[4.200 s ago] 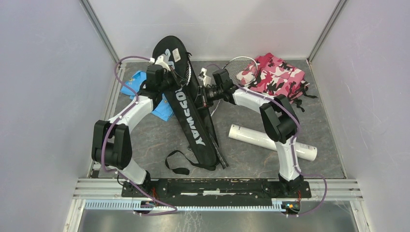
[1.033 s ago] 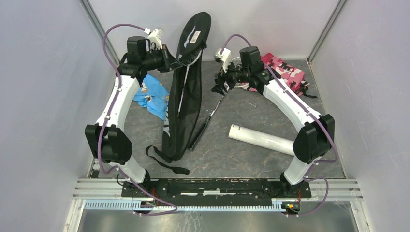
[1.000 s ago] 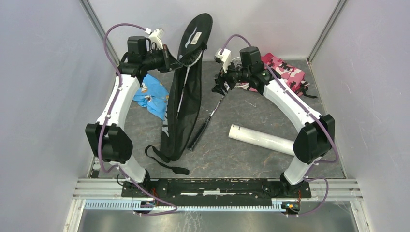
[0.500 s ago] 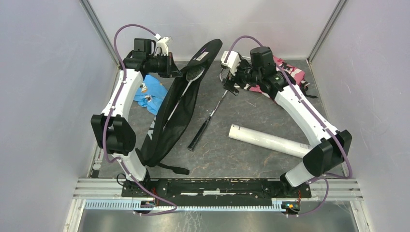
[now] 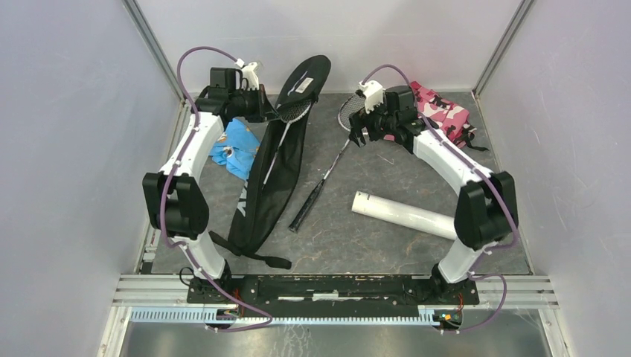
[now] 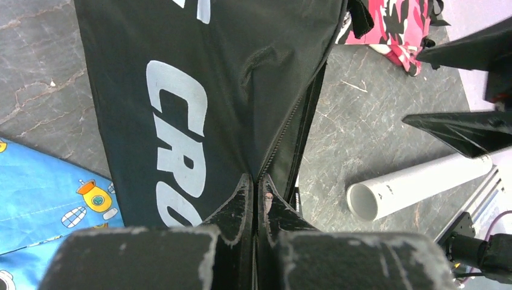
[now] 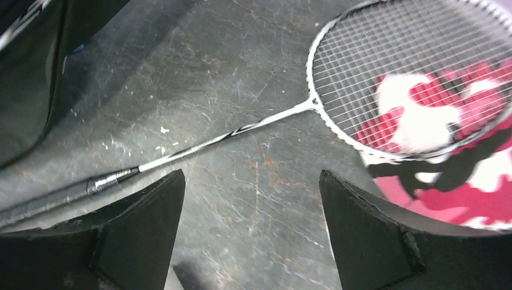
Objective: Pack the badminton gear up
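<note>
The long black racket bag (image 5: pixel 277 160) slants from the back wall toward the near left. My left gripper (image 5: pixel 269 109) is shut on the bag's (image 6: pixel 181 90) zipper edge, fingertips pinched together (image 6: pixel 255 180). One silver racket (image 5: pixel 293 112) shows in the bag's open mouth. A second racket (image 5: pixel 327 167) lies on the table, its head (image 7: pixel 410 78) partly over the pink cloth and its shaft (image 7: pixel 229 136) running left. My right gripper (image 7: pixel 250 181) hangs open above the bare table beside that shaft, also seen from above (image 5: pixel 362 135). The white tube (image 5: pixel 405 216) lies at the near right.
A pink camouflage cloth (image 5: pixel 440 111) lies at the back right corner and a blue printed cloth (image 5: pixel 234 145) under the left arm. The bag's strap (image 5: pixel 257 256) trails near the arm bases. Walls close in on three sides.
The left gripper has raised the bag's edge off the table and swung its top to the right. The right arm has drawn back and risen over the loose racket, jaws much wider.
</note>
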{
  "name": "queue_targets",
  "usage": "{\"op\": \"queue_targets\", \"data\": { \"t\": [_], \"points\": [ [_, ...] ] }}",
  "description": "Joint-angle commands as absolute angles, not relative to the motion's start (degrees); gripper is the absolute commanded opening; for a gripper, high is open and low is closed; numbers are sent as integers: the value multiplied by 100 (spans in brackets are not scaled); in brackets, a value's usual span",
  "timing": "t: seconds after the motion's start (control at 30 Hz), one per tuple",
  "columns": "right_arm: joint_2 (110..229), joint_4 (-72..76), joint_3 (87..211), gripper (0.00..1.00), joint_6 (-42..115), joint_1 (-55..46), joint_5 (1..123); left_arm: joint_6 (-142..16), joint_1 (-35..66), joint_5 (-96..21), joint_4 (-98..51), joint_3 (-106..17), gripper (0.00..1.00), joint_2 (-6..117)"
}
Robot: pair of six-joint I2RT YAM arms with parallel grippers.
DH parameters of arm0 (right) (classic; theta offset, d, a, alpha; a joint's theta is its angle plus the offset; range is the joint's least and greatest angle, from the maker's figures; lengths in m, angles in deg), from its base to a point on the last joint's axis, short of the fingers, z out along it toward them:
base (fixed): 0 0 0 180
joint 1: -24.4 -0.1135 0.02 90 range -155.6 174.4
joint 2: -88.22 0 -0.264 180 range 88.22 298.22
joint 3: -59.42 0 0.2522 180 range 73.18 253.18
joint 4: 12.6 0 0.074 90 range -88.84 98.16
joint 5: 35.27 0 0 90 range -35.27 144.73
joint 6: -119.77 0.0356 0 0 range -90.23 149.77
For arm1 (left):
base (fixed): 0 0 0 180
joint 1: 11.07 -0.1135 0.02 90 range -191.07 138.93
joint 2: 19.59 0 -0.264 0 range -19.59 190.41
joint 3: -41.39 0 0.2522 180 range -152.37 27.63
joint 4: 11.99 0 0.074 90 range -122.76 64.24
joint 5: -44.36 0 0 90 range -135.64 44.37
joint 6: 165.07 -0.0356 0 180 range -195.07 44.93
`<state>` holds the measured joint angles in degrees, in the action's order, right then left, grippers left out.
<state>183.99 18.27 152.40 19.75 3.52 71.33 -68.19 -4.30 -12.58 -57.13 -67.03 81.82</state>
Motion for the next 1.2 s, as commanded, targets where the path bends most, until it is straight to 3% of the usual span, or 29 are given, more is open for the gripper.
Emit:
{"op": "queue_targets", "data": {
  "t": [0.0, 0.3, 0.73, 1.17],
  "points": [
    [19051, 925, 15271, 86, 3481, 523, 7719, -6186, -456, -1320, -4795, -6470, 2, 7727],
    [20257, 209, 15448, 81, 4853, 676, 8205, -5918, -454, -1488, -4276, -5944, 2, 7502],
    [21133, 185, 15882, 73, 5404, 679, 7759, -5851, -457, -1343, -4084, -5726, 2, 7478],
    [21773, -112, 15896, 56, 5947, 693, 7895, -5725, -457, -1296, -4027, -5626, 2, 7448]
  ]
}}
